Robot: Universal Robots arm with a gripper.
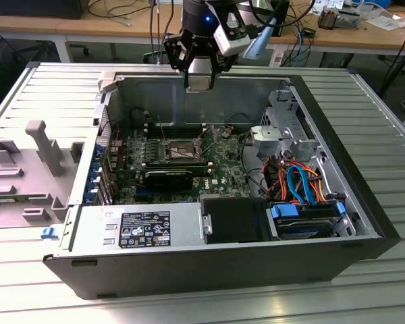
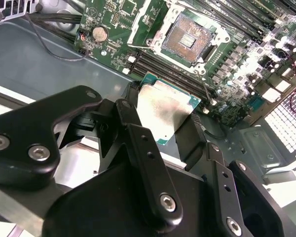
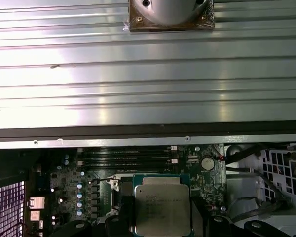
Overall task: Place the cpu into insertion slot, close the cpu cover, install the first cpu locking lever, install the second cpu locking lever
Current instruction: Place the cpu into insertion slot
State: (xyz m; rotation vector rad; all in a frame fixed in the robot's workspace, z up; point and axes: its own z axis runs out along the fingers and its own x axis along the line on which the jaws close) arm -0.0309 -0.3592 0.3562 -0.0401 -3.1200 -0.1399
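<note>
My gripper (image 1: pixel 198 79) hangs above the back wall of the open computer case (image 1: pixel 88 256), shut on the cpu (image 2: pixel 164 109). Its black fingers (image 2: pixel 133 123) clamp two opposite edges of the dull silver, green-edged chip, which the first wrist view shows flat (image 3: pixel 163 210) between the jaws. On the green motherboard (image 1: pixel 223 169) below, the insertion slot (image 2: pixel 186 37) lies uncovered, a dark square recess with a silver rim. In the exterior view the slot (image 1: pixel 179 150) sits lower and slightly toward the exterior view's left of the gripper. I cannot pick out the cpu cover or the locking levers for certain.
Long black memory slots (image 2: pixel 187 79) run beside the socket. A power supply (image 1: pixel 138 229) and a black duct (image 1: pixel 233 219) fill the case's near side, with a drive cage and blue and orange cables (image 1: pixel 297 185) at the exterior view's right. A grey fixture (image 1: pixel 34 169) lies on the ribbed table.
</note>
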